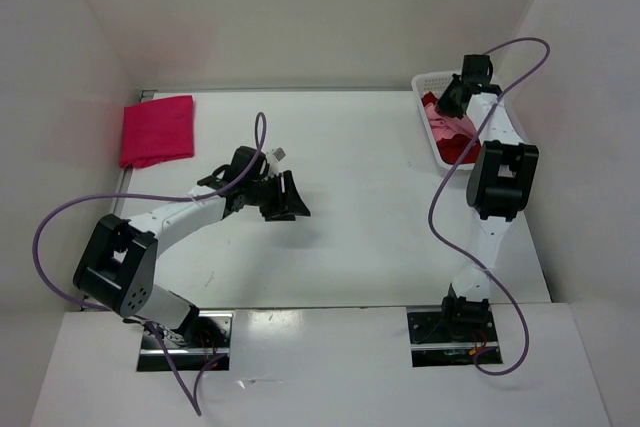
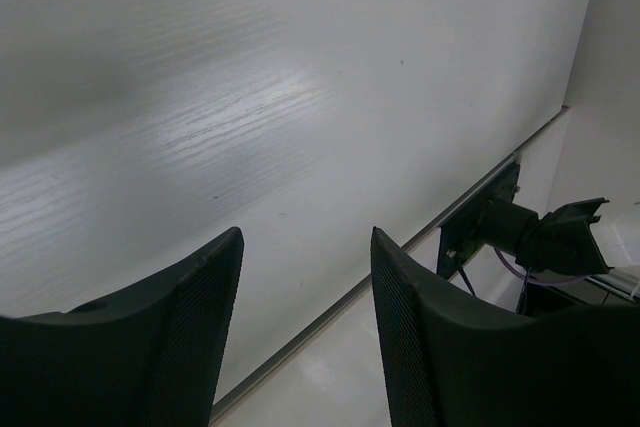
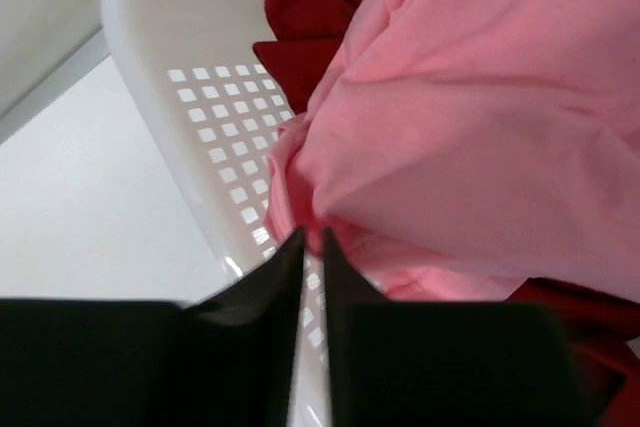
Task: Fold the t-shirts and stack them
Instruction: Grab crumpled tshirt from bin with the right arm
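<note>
White tabletop gives me open room mid-field for folding. My right gripper pinches a fold of the light pink t-shirt, heaped on the dark red t-shirt in the basket at two o'clock; its rim crowds the lift. My left gripper hovers centrally, spread and empty. The magenta t-shirt lies folded at ten o'clock.

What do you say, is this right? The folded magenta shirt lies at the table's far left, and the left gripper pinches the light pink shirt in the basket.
Wrong arm: the right gripper pinches the light pink shirt in the basket, as the right wrist view shows. The magenta shirt part holds.
</note>
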`<state>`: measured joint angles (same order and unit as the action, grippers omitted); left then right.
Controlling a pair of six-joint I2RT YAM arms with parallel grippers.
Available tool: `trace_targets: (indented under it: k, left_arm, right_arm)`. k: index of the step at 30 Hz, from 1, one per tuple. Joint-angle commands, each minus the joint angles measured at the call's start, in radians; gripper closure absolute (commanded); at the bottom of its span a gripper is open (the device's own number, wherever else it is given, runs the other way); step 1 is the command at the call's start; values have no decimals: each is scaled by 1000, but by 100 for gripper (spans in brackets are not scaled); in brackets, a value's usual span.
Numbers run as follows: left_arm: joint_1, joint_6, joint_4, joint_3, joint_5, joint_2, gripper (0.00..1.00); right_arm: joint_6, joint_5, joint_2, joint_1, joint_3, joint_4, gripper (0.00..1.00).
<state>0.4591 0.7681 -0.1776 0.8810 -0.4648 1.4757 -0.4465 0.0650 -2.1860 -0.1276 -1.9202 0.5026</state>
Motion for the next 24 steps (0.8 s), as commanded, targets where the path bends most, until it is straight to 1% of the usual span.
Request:
trace_targets:
  k: [1, 2, 4, 6, 8, 11, 13, 15, 16, 19, 20, 24]
  left_arm:
    - [0, 17, 40, 29, 5, 6, 38]
    - [0, 17, 40, 29, 5, 6, 38]
    - [0, 17, 40, 29, 5, 6, 38]
    - [0, 17, 40, 29, 5, 17, 38]
    - [0, 17, 40, 29, 5, 17, 38]
    - [0, 17, 40, 29, 5, 17, 38]
    - [0, 17, 40, 29, 5, 17, 38]
    - [0, 17, 40, 29, 5, 26, 38]
    - [0, 17, 40, 29, 5, 26, 38]
    - [0, 17, 40, 29, 5, 26, 38]
    - [0, 17, 40, 38, 5, 35, 38]
    - [-10, 17, 40, 38, 5, 35, 38]
  right_arm:
    - [35, -14, 95, 9, 13, -29, 76]
    - [45, -14, 95, 9, 27, -29, 62]
    - [54, 8, 95, 9, 41, -19, 40]
    - [54, 18, 62, 9, 41, -10, 37]
    - [54, 27, 39, 9, 41, 2, 37]
    - [54, 39, 6, 9, 41, 16, 42]
    - [54, 39, -3, 9, 30, 16, 56]
    - [54, 39, -12, 9, 20, 16, 65]
    - [45, 39, -12, 9, 10, 16, 77]
    - [36, 39, -12, 9, -16, 16, 89]
    - [26, 51, -12, 9, -16, 16, 99]
    - [-50, 125, 101, -44, 10, -67, 100]
